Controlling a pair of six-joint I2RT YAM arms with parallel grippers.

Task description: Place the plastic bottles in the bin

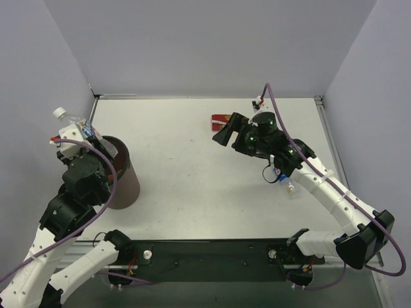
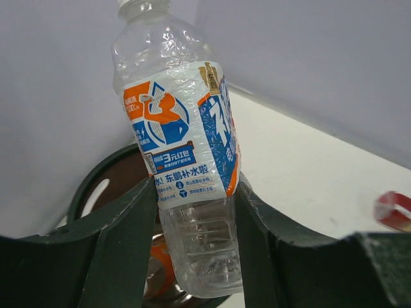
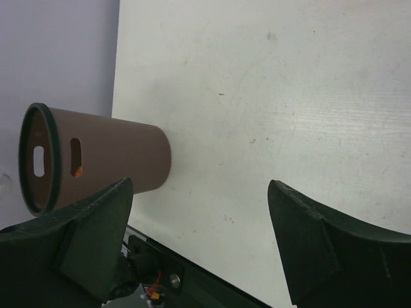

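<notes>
clear bottle (image 2: pixel 180 128) clamped in left hand (image 2: pixel 196 192), above bin (image 1: pixel 128 183)

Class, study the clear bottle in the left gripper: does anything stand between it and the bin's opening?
Nothing visible does. The left gripper holds the clear bottle just above the bin, base pointing into the open mouth. An orange thing lies deeper inside the bin, not across the opening.

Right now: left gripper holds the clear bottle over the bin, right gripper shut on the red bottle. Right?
No: the right gripper is open and empty, per the right wrist view. The left gripper does hold the clear bottle over the bin.
</notes>
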